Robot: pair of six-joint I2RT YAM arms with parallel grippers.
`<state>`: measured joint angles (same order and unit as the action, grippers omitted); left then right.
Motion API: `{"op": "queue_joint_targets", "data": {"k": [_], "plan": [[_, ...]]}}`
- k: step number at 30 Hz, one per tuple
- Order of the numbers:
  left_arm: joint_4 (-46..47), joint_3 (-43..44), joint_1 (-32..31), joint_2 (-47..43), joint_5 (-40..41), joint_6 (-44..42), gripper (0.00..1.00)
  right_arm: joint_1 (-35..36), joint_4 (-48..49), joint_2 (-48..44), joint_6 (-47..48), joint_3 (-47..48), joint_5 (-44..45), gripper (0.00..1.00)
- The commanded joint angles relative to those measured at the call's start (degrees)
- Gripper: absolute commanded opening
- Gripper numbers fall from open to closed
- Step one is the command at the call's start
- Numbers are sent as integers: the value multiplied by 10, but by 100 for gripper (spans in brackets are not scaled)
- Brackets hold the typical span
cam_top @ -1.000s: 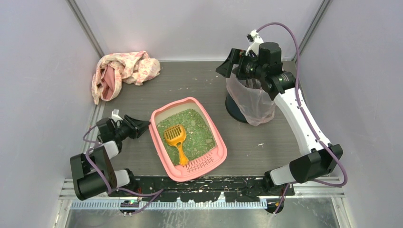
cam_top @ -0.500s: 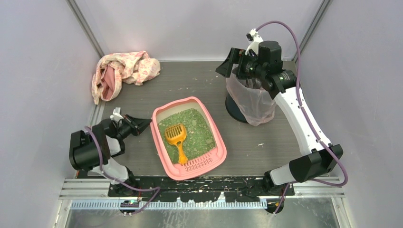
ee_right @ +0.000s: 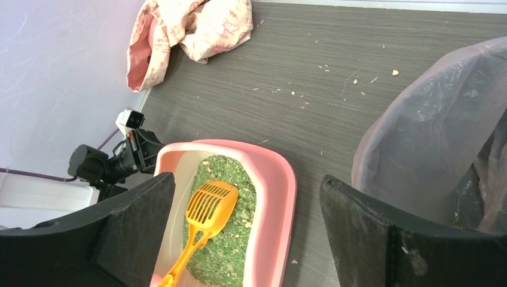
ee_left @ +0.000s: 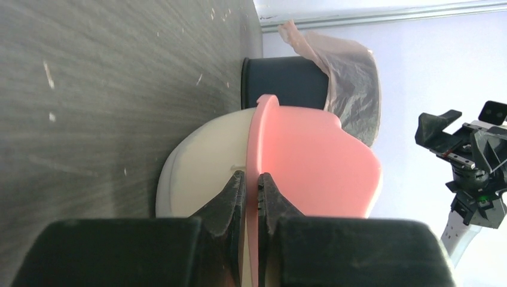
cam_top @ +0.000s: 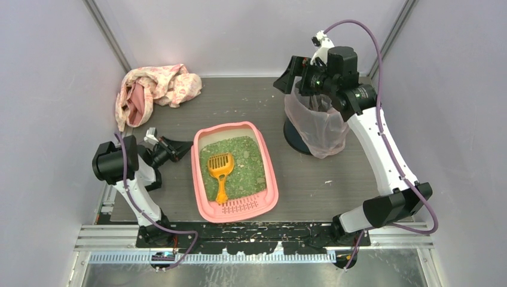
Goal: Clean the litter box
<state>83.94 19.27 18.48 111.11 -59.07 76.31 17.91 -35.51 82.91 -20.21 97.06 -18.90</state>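
The pink litter box [cam_top: 272, 179] lies on the table's middle with green granules [cam_top: 245, 170] and an orange slotted scoop [cam_top: 219, 169] inside, its grate lip toward the near edge. My left gripper [cam_top: 184, 145] is shut on the box's far-left rim. In the left wrist view the fingers [ee_left: 252, 181] pinch the pink rim [ee_left: 311, 155]. My right gripper [cam_top: 292, 75] is open and empty, held high above the bin's left side. In the right wrist view, the right gripper [ee_right: 248, 194] looks down on the box [ee_right: 284, 179] and scoop [ee_right: 209, 206].
A dark round bin [cam_top: 297, 139] lined with a translucent pinkish bag [cam_top: 320, 128] stands right of the box, also in the right wrist view [ee_right: 430, 137]. A crumpled pink cloth [cam_top: 152, 89] lies at the far left corner. Crumbs dot the far table.
My left arm has swung forward and turned the litter box by its rim, so that its long side now runs straighter toward the near edge. The right gripper rose slightly.
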Motion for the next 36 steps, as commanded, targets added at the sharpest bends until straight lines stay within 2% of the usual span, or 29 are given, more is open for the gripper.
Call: {"op": "queue_joint_targets", "data": {"k": [1, 9, 14, 18, 30, 36], "plan": [[-19, 53, -4, 32, 112, -13, 0, 3, 0, 1, 15, 33, 12, 95], [-28, 130, -27, 67, 151, 1, 0, 3, -4, 17, 13, 42, 12, 95], [-34, 160, -34, 79, 146, 5, 0, 3, -4, 21, 12, 43, 11, 95], [-44, 146, -34, 56, 125, 5, 0, 3, -7, 20, 13, 40, 15, 95], [-29, 33, -34, -24, 40, 0, 0, 8, 14, 21, 11, 5, 11, 95], [-19, 20, -33, -20, 34, -2, 0, 49, -26, 31, 44, -17, 69, 96]]}}
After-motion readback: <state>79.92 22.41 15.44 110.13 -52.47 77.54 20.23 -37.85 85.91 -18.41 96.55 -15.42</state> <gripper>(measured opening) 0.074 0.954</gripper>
